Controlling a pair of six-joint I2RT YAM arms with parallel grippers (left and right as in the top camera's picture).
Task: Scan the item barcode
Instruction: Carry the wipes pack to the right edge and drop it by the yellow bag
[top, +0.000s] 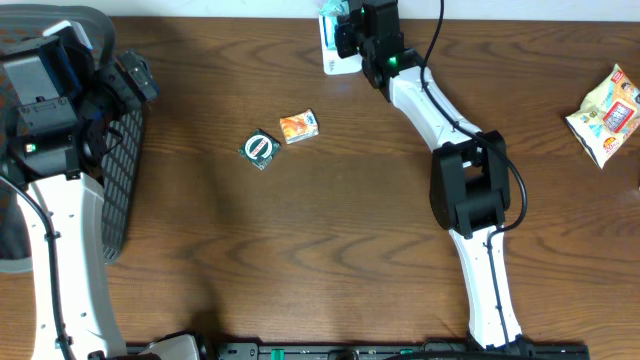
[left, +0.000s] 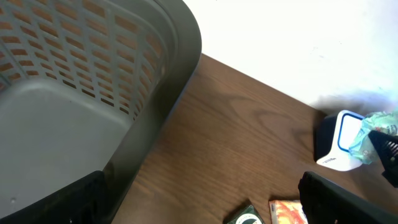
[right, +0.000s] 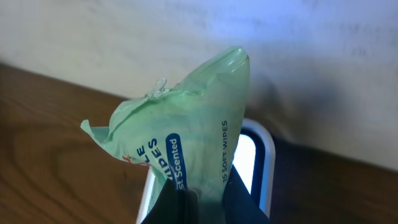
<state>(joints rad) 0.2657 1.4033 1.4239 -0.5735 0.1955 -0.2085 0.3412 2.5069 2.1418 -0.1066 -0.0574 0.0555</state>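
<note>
A pale green pack of wipes (right: 180, 137) stands up between the black fingers of my right gripper (right: 208, 202), which is shut on its lower end. The pack hangs directly in front of the white scanner (right: 258, 162), whose window glows. In the overhead view the scanner (top: 335, 52) sits at the table's far edge, with the right gripper (top: 350, 30) and the pack (top: 333, 10) over it. From the left wrist view the pack (left: 375, 132) shows against the scanner (left: 339, 143). My left gripper (top: 135, 75) is open and empty at the far left.
A grey mesh basket (top: 122, 170) lies at the left under my left arm. An orange packet (top: 299, 126) and a square green packet (top: 260, 148) lie mid-table. A yellow snack bag (top: 608, 112) rests at the right edge.
</note>
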